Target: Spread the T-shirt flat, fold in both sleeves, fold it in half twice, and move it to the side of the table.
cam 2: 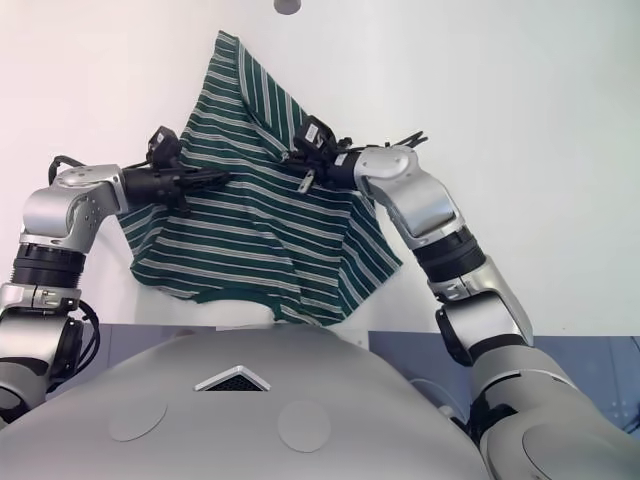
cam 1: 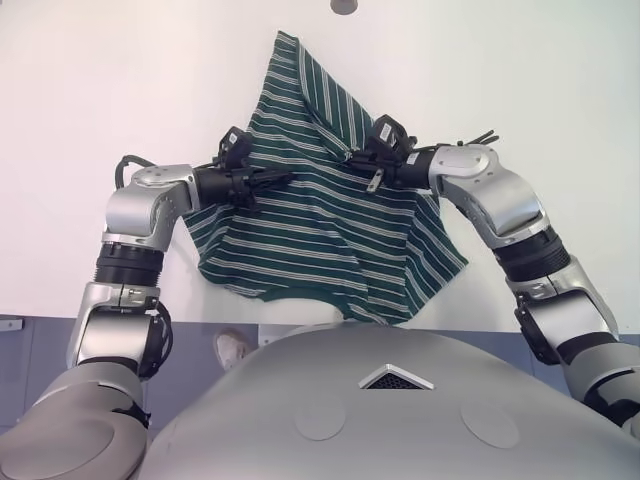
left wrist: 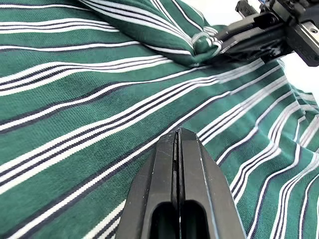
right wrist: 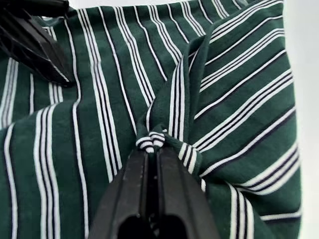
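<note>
The green T-shirt (cam 1: 320, 235) with white stripes lies rumpled on the white table (cam 1: 560, 90), one corner trailing toward the far edge. From the left, my left gripper (cam 1: 288, 177) is over the shirt's middle, its fingers (left wrist: 178, 149) pressed together with no cloth seen between them. From the right, my right gripper (cam 1: 350, 157) is shut on a pinched-up fold of the T-shirt (right wrist: 152, 142), and cloth bunches at its tips. The two grippers are close together, tips pointing at each other. The left wrist view also catches the right gripper (left wrist: 219, 42) holding that bunch.
White tabletop stretches on both sides of the shirt and beyond it. A small grey round object (cam 1: 343, 5) sits at the far edge. The table's near edge (cam 1: 490, 328) runs just below the shirt's collar.
</note>
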Available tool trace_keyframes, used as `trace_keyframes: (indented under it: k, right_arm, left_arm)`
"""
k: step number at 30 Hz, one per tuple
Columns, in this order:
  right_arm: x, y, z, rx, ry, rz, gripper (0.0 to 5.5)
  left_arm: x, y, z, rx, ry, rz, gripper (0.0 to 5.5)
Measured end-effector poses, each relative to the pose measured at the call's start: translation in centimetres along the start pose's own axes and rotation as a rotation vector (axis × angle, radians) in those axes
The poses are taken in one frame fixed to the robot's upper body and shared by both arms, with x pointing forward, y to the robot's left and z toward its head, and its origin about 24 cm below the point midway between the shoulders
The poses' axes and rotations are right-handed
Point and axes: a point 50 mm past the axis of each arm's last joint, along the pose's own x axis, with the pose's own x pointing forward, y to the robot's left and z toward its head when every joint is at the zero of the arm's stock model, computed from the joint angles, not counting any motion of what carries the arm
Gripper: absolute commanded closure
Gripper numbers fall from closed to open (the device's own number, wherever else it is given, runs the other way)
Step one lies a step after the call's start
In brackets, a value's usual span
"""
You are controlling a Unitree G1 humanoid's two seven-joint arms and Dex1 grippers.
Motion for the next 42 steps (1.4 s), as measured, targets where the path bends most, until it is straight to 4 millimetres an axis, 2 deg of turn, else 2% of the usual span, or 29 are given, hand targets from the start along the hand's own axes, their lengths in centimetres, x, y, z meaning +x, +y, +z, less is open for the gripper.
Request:
trace_keyframes:
  k: [4,9,12,14,18,21,27,31,32,34,36,38,41,42]
  right_arm:
    - [-0.9,-0.7,0.4,0.152,-0.043,-0.009,4.26]
    - [-2.9,-1.4,2.1,0.36,-0.175,0.06,4.26]
    - [-3.8,-2.2,3.2,0.407,-0.228,0.061,4.26]
    - [-3.3,-2.2,3.1,0.41,-0.198,0.063,4.26]
    - [-1.2,-1.9,0.3,0.407,-0.034,0.022,4.26]
    - [-0.8,-1.5,0.1,0.389,-0.018,0.035,4.26]
    - [-0.4,-1.4,0.5,0.342,-0.052,0.025,5.43]
    - [-1.4,-2.0,1.6,0.315,-0.107,0.0,5.47]
    - [-1.7,-2.3,1.8,0.311,-0.118,-0.007,5.47]
    - [-2.5,-4.3,2.2,0.285,-0.132,-0.082,5.47]
    - [-3.3,-8.1,2.2,0.251,-0.142,-0.226,5.47]
    - [-3.6,-11.0,2.1,0.203,-0.14,-0.353,5.47]
    - [-3.6,-13.7,0.9,0.033,-0.028,-0.536,5.47]
    - [-3.7,-14.3,0.0,-0.058,0.047,-0.593,5.26]
  left_arm:
    - [0.0,0.0,0.0,0.004,-0.003,-0.001,5.5]
    - [0.2,0.0,-0.1,0.006,-0.005,-0.001,5.5]
    - [0.2,0.0,-0.1,0.002,-0.007,-0.003,5.5]
    - [0.4,0.0,-0.1,-0.001,-0.011,-0.004,5.5]
    - [0.5,0.1,0.0,-0.001,-0.015,-0.006,5.5]
    - [0.6,0.2,0.1,0.005,-0.019,-0.005,5.5]
    - [0.7,0.3,-0.1,0.003,-0.019,-0.005,5.5]
    - [0.7,0.3,-0.1,0.008,-0.022,-0.005,5.5]
    - [0.7,0.3,-0.1,0.008,-0.022,-0.005,5.5]
    - [0.7,0.3,-0.1,0.008,-0.021,-0.005,5.5]
    - [0.7,0.3,0.0,0.011,-0.026,-0.009,5.5]
    - [0.8,0.2,0.2,0.019,-0.031,-0.018,5.5]
    - [0.8,0.1,0.5,0.03,-0.034,-0.027,5.5]
    - [0.9,0.0,0.5,0.03,-0.03,-0.028,5.5]
